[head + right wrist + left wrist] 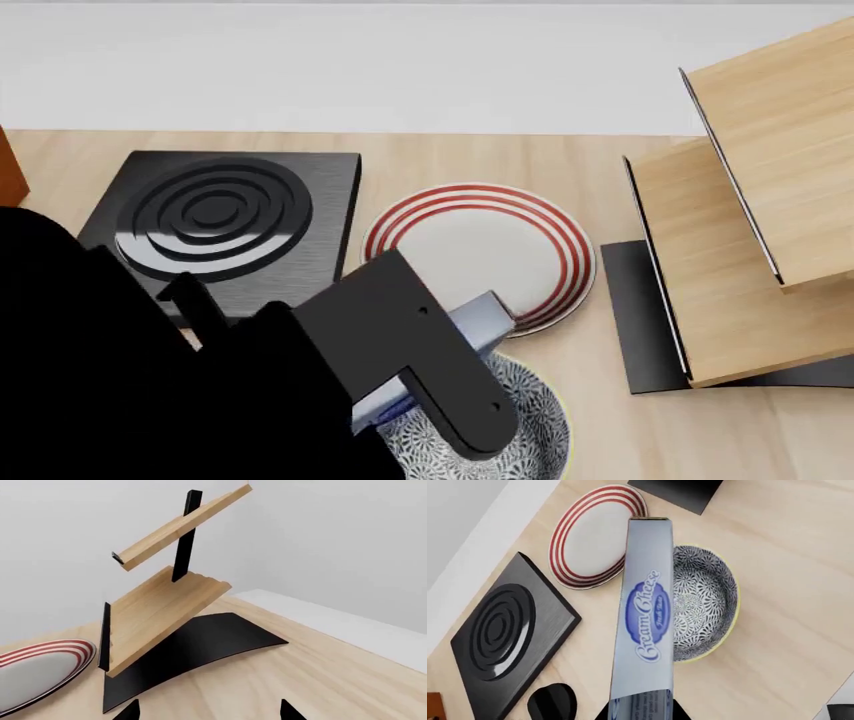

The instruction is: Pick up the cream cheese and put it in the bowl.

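The cream cheese (644, 615) is held by the left gripper (642, 711), whose jaws are pressed against the box at its near end, at the edge of the left wrist view. The box is seen lengthwise there, silver-grey with a blue oval label. It is raised above the table (774, 630) and covers one side of the bowl (704, 602), with its far end reaching towards the plate (590, 535). In the head view only a small grey part of the box (483, 318) shows beside the dark bulk of the left arm (387, 350), just above the bowl (527, 420). Whether the box touches the bowl's rim cannot be told.

The bowl stands upright on the table, and the plate with red rings lies just beside it; in the head view their rims appear close or overlapping. A black stove plate (220, 215) with raised rings lies beside the plate, on the side away from the rack. A two-tier wooden rack (747, 240) on a black base stands on the plate's other side, near the bowl but apart from it.

Of the right gripper (210, 712), only two dark fingertips (130, 711) are seen, at the edge of the right wrist view. They are spread apart with nothing between them, over bare table near the rack (167, 595).
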`<state>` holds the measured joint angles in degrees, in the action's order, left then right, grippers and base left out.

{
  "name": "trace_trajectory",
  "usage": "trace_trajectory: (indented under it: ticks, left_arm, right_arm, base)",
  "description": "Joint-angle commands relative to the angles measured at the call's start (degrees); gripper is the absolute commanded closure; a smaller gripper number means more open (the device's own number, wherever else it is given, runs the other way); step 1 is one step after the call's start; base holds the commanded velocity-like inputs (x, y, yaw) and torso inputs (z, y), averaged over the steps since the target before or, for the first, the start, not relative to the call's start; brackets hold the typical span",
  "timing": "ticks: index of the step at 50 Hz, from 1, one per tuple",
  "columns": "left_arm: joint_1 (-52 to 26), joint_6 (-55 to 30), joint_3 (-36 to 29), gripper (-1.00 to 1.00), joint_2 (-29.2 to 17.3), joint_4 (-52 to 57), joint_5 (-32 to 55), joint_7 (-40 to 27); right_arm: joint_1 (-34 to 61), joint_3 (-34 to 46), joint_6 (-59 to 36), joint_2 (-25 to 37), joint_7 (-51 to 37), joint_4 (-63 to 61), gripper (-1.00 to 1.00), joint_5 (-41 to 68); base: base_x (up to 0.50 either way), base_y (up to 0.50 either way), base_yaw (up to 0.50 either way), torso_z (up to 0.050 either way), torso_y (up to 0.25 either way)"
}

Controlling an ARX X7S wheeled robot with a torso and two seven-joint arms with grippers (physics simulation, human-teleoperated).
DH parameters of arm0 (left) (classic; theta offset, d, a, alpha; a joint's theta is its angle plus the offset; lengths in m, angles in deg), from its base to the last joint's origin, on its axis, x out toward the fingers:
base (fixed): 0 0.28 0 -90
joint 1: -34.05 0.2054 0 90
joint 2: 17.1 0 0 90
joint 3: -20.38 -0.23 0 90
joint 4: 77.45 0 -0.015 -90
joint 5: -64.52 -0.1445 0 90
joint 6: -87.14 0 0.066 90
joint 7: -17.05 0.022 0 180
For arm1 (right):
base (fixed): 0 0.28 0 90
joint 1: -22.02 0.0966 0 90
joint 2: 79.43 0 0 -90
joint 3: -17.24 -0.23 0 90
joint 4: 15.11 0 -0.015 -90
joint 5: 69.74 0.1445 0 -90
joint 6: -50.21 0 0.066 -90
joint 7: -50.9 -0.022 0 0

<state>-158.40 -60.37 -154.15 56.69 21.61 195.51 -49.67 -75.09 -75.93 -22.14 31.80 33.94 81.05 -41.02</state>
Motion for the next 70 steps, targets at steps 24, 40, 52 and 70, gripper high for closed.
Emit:
trace_trajectory:
  ticks: [24,40,52,70]
  left_arm:
    - [1.0,-2.5,-3.7,1.0,4.7,-6.2,-5.9,3.6]
    - [2.1,-2.5,-4.6,1.0,6.2,-8.1,-8.0,5.6]
    - [4.9,-1.9,-6.1,1.0,7.1,-8.7,-11.6,7.0]
    - [6.2,-2.0,-7.5,1.0,8.8,-11.1,-14.6,9.6]
  right_arm:
    - [-0.1,0.1,0.6,0.1,0.2,0.2,-1.0,0.2]
    - [-0.2,0.2,0.7,0.1,0.0,0.0,-1.0,0.2]
    - [-0.3,0.2,0.8,0.2,-0.1,-0.1,-1.0,0.1]
    - [-0.2,0.2,1.5,0.2,0.1,0.2,-1.0,0.2]
  base:
    - [0.0,0.0,0.0,0.0,0.0]
    - [0.0,0.0,0.0,0.0,0.001]
    - [0.0,0.0,0.0,0.001,0.001]
    - [0.0,0.0,0.0,0.0,0.001]
